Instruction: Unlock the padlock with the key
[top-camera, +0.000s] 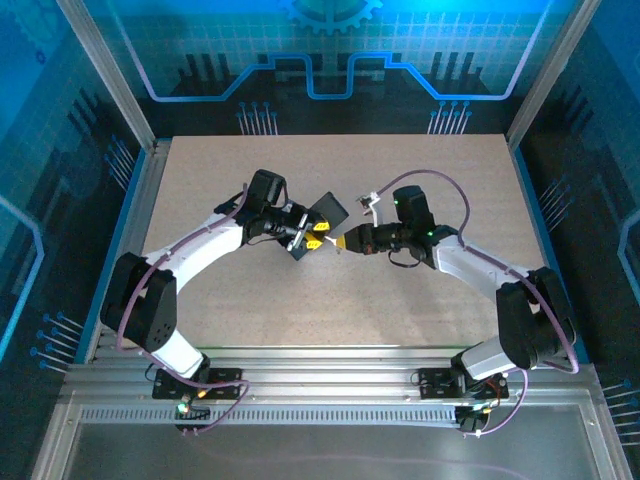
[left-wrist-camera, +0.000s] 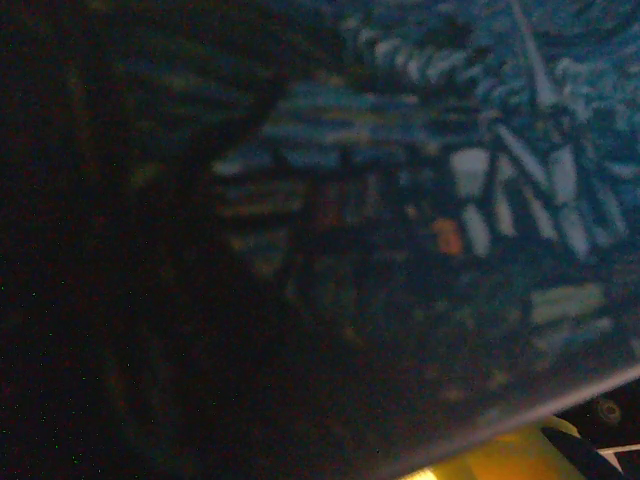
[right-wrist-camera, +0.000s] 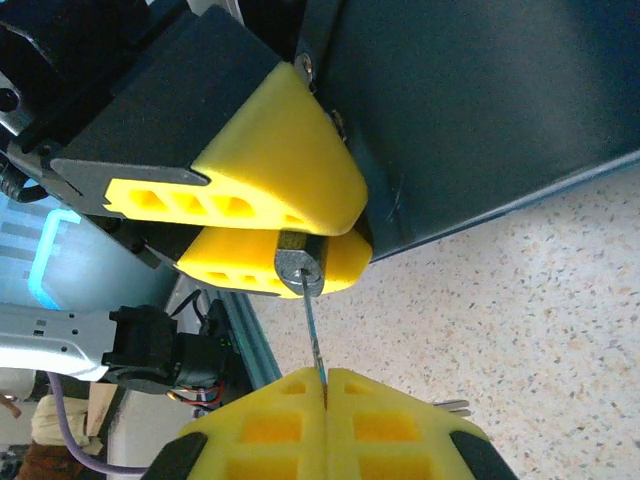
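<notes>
Right pincer (right-wrist-camera: 325, 385) clamped on key (right-wrist-camera: 314, 335) | left pincer (right-wrist-camera: 330, 232) clamped on padlock (right-wrist-camera: 298, 268)

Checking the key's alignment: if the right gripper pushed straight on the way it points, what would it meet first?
Likely the padlock, pinched in the left gripper; the key seems to touch its end.
</notes>
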